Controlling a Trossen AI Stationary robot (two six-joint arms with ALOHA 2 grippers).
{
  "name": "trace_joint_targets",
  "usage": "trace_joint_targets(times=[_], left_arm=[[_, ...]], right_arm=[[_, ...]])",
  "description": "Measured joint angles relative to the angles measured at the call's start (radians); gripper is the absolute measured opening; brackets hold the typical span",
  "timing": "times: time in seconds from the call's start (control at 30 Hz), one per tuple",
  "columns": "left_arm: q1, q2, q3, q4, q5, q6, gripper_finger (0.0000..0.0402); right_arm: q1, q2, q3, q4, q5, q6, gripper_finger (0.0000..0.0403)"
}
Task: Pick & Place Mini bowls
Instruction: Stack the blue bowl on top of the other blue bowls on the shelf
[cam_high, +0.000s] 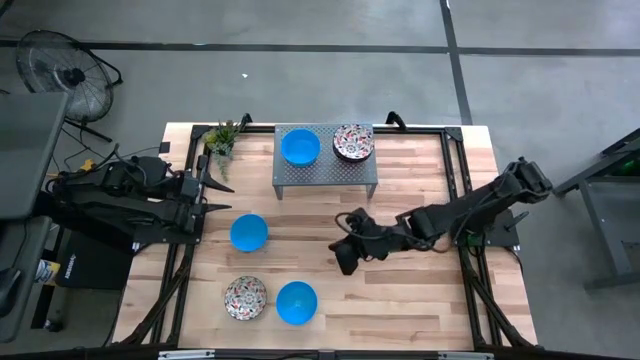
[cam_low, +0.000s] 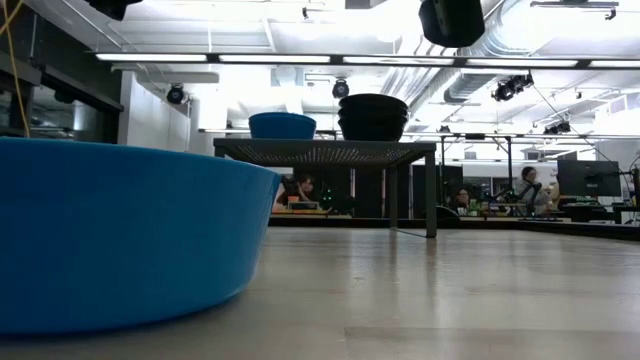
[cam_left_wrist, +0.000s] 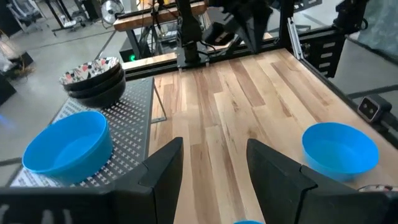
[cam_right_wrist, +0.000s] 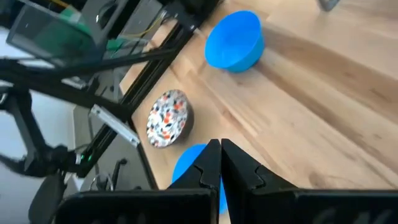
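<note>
The right end effector (cam_high: 345, 258) hovers mid-tabletop (cam_high: 420, 290), clenched and empty; the left end effector (cam_high: 205, 190) waits released at the left edge. Bowls: blue (cam_high: 300, 147) and floral stack (cam_high: 353, 142) on the metal rack (cam_high: 325, 175); blue (cam_high: 249, 232), floral (cam_high: 245, 297) and blue (cam_high: 296, 303) on the tabletop. Descending clenched could strike a rim and skid the bowl.

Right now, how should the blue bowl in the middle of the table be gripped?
By its rim. The blue bowl sits upright and open on the table, apart from the other bowls, so one finger can go inside the wall and one outside, coming straight down. The right gripper, fingers together, would likely need to open first.
</note>
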Motion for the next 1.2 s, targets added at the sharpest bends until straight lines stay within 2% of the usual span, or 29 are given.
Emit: trace_joint_targets(times=[0.13, 0.3, 0.57, 0.7, 0.9, 1.2], left_arm=[[0.0, 0.008, 0.0, 0.0, 0.001, -0.076, 0.0172], [0.0, 0.069, 0.0, 0.005, 0.061, -0.187, 0.0172], [0.0, 0.267, 0.0, 0.015, 0.209, -0.315, 0.0172], [-0.034, 0.394, 0.0, 0.015, 0.291, -0.359, 0.0172], [-0.155, 0.599, 0.0, 0.101, 0.264, -0.39, 0.0172], [-0.297, 0.888, 0.001, 0.328, 0.139, -0.513, 0.0172]], right_arm=[[0.031, 0.008, 0.0, -0.018, 0.002, -0.001, 0.0], [0.075, 0.008, 0.0, -0.078, 0.078, 0.032, 0.0], [0.133, 0.008, 0.0, -0.226, 0.201, 0.242, 0.0], [0.152, 0.008, 0.0, -0.322, 0.21, 0.342, 0.0], [0.173, 0.008, 0.0, -0.423, 0.205, 0.421, 0.0], [0.18, 0.008, 0.0, -0.442, 0.203, 0.424, 0.0]])
